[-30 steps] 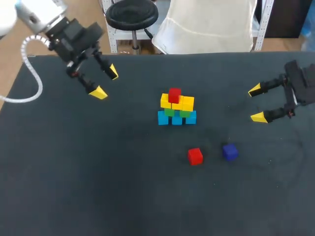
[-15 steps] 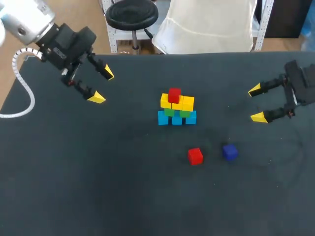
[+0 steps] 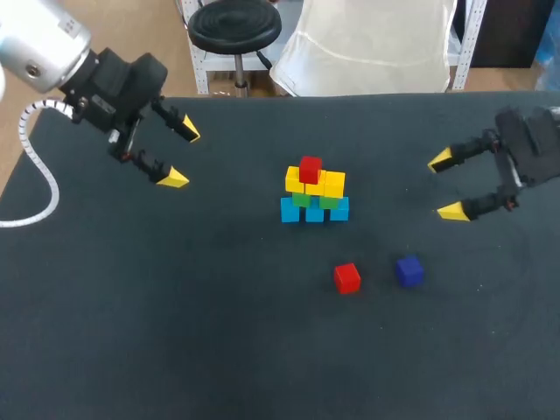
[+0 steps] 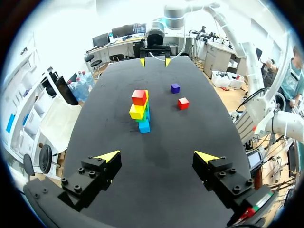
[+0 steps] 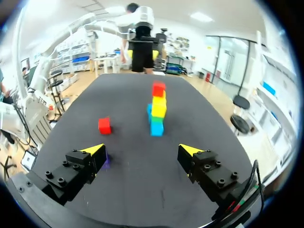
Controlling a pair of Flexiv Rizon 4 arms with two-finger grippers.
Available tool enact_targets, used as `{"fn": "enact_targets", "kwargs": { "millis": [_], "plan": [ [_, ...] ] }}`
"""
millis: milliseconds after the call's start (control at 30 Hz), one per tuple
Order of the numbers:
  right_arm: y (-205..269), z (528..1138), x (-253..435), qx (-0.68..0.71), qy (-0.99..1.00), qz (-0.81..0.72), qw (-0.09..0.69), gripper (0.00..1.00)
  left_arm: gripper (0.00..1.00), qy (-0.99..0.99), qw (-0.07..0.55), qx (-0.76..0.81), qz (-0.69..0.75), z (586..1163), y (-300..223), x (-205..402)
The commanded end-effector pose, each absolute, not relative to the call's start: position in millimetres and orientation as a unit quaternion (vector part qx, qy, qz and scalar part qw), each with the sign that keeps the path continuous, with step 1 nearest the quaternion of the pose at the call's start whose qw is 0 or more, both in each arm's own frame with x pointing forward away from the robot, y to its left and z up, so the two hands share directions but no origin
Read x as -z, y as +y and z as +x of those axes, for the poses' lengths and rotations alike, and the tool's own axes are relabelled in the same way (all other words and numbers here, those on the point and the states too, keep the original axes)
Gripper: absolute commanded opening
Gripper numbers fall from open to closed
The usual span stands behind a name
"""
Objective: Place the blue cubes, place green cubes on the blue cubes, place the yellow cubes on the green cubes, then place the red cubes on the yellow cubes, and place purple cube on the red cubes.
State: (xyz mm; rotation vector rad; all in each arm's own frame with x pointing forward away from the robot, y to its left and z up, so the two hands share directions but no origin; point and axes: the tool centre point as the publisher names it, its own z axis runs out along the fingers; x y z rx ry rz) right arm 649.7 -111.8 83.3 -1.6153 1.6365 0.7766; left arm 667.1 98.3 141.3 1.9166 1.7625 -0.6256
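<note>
One loose red cube (image 3: 346, 277) and purple cube (image 3: 409, 270) lie near stack (image 3: 314, 191).

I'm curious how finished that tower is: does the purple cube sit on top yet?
No, the purple cube lies on the table near a loose red cube, and another red cube tops the stack.

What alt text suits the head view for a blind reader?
A cube stack, blue, green, yellow, then one red on top, stands on the table; a loose red cube and purple cube lie nearer the camera. Open left gripper and right gripper flank it.
</note>
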Motion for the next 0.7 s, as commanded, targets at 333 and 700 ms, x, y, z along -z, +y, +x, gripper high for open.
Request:
{"fn": "enact_targets", "kwargs": {
  "millis": [333, 700],
  "plan": [
    [-64, 610, -87, -0.301, 0.612, -0.639, 0.356, 1.00, 1.00, 0.641, 0.232, 0.226, 0.696, 665, 99, -141],
    [-28, 564, -67, -0.320, 0.589, -0.658, 0.345, 1.00, 1.00, 0.641, 0.232, 0.226, 0.696, 665, 99, -141]
  ]
}}
